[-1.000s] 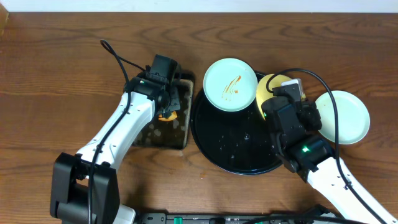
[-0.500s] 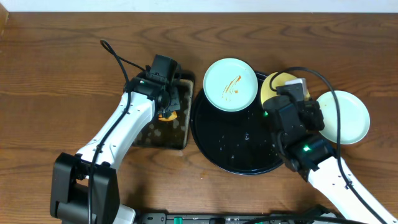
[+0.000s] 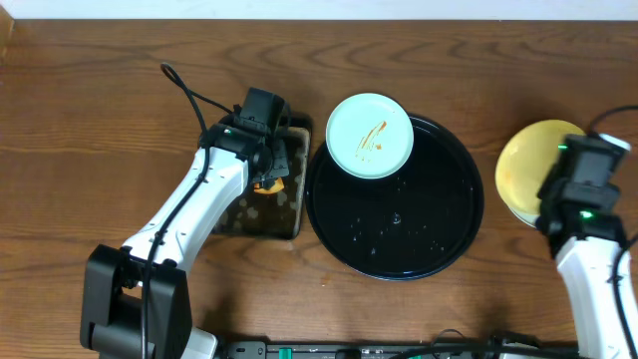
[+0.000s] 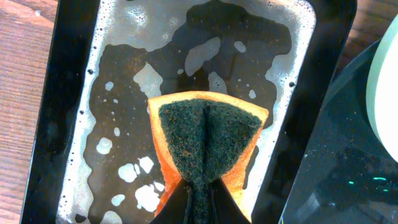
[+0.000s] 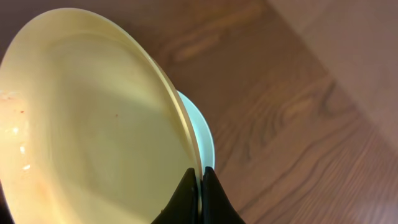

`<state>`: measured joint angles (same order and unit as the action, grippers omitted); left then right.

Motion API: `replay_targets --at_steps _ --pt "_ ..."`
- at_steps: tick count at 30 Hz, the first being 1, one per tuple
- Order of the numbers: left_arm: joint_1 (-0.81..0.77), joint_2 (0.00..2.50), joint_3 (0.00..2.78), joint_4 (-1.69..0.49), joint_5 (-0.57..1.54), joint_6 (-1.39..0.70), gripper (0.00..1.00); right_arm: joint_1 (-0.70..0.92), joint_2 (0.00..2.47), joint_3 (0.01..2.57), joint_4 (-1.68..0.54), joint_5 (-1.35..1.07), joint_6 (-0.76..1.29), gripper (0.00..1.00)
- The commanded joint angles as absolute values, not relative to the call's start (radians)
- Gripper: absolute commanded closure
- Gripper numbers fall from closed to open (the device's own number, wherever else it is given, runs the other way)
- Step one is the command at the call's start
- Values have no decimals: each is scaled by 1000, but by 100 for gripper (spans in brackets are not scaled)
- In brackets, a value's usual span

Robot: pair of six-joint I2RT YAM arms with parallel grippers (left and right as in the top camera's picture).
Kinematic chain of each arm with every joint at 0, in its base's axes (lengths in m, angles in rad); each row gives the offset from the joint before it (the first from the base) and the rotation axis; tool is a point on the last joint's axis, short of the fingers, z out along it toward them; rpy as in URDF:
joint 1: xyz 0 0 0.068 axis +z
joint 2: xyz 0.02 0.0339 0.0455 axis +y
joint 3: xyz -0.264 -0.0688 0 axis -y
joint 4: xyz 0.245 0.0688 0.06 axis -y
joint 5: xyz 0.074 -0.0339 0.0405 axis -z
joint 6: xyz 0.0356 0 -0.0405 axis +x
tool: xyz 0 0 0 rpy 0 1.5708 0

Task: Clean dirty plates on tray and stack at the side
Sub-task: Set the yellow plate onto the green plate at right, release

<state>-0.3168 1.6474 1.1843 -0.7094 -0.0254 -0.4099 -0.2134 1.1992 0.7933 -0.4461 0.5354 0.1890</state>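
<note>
tray (image 3: 439, 234) holds mint plate (image 3: 370, 136); left fingers (image 4: 176, 209) pinch sponge (image 4: 208, 134), right fingers (image 5: 184, 198) pinch yellow plate (image 5: 93, 118)

Furniture: wooden table (image 3: 80, 90), reddish-brown, strong grain running lengthwise, fills nearly whole overhead view. White strip (image 3: 319, 8) beyond table's far edge; wall or floor, cannot tell. Black rail (image 3: 329, 351) along table's near edge. Light soft, even.

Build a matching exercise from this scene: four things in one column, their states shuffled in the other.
1. yellow plate
2. streaked mint plate
3. sponge
4. tray

A. pinched by the left gripper at the soapy pan
B. speckled with droplets
C. held at its rim by the right gripper
D. lying on the tray's far-left rim

Pairs: 1-C, 2-D, 3-A, 4-B
</note>
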Motion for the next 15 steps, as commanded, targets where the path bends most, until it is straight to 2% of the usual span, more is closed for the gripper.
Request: replay_targets --at_steps 1,3,6,10,12,15 --pt "-315 1647 1179 -710 -22 -393 93 -334 1249 820 -437 387 248 99" --pt "-315 1647 1179 -710 -22 -393 93 -420 1309 820 -413 339 281 99" --pt "-315 1647 1179 -711 -22 -393 93 -457 1350 820 -383 289 281 97" --pt "-315 1647 1179 -715 -22 -393 92 -463 1368 820 -338 218 273 64" --pt "-315 1647 1179 -715 -22 -393 93 -462 1365 820 -324 136 272 60" --pt "-315 1647 1179 -715 -22 -393 93 -445 1365 824 -321 -33 252 60"
